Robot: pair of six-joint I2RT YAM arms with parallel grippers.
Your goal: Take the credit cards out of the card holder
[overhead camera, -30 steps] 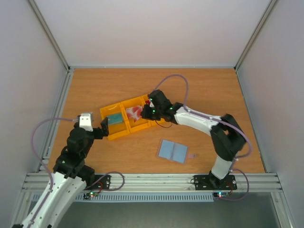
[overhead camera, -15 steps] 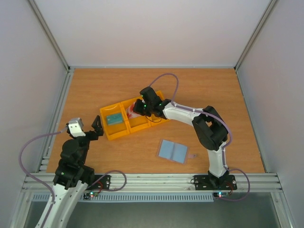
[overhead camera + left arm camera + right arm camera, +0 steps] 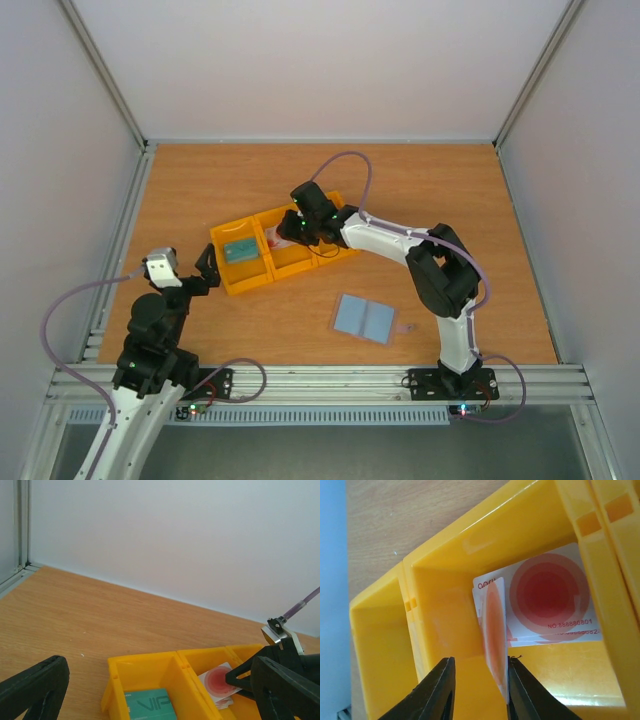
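Note:
The card holder (image 3: 365, 318) lies open on the table with its pale blue-grey inside up, apart from both arms. My right gripper (image 3: 295, 228) (image 3: 481, 662) hangs over the middle compartment of the yellow tray (image 3: 250, 283). Its jaws stand slightly apart. A whitish credit card with a red blotch (image 3: 495, 630) stands on edge against the right finger, clear of the left one. Similar red-circle cards (image 3: 550, 600) (image 3: 220, 682) lean on the compartment wall behind it. A teal card (image 3: 238, 250) (image 3: 150, 705) lies in the left compartment. My left gripper (image 3: 205, 275) (image 3: 165, 680) is open and empty, near the tray's left end.
The yellow tray (image 3: 440, 610) has three compartments and sits at a slant in the middle of the wooden table. Grey walls and metal rails close the table in at the left, the right and the back. A purple cable (image 3: 345, 160) arcs over the right arm.
My right gripper moved slightly left over the middle compartment, then parted its jaws off the blotched card. My left arm shifted only slightly near the tray's left end.

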